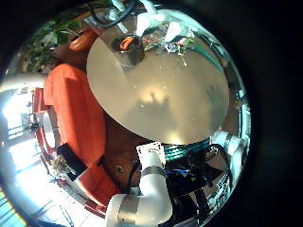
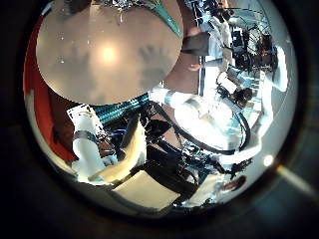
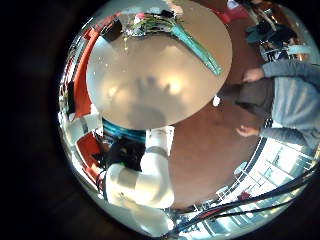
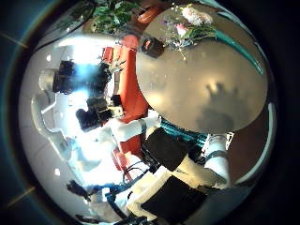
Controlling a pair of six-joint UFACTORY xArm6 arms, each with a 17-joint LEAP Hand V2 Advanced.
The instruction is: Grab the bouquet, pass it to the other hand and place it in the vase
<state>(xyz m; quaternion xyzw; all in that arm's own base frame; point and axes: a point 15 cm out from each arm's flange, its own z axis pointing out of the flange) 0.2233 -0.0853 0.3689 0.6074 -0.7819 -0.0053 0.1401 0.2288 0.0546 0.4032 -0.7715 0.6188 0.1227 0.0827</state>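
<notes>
The bouquet [image 3: 165,22] lies on its side near the far rim of the round table [image 3: 160,75], its wrapped stems [image 3: 203,48] pointing along the rim. In the right thumb side view the bouquet [image 4: 192,28] lies beside the upright vase [image 4: 152,45]. The vase [image 1: 130,47] stands at the table's rim, an opening's width from the bouquet [image 1: 175,33]. Both hands hang high over the table's middle, far from both things, and hold nothing. My left hand [image 4: 86,89] and my right hand [image 2: 242,55] each show in the other's palm view, with relaxed fingers.
A sofa [image 1: 76,104] runs along the table's side close to the vase. The arms' mounts [image 1: 151,156] stand at the table's near rim. Racks and equipment [image 2: 169,169] crowd the floor behind them. The table's middle [image 1: 161,90] is bare.
</notes>
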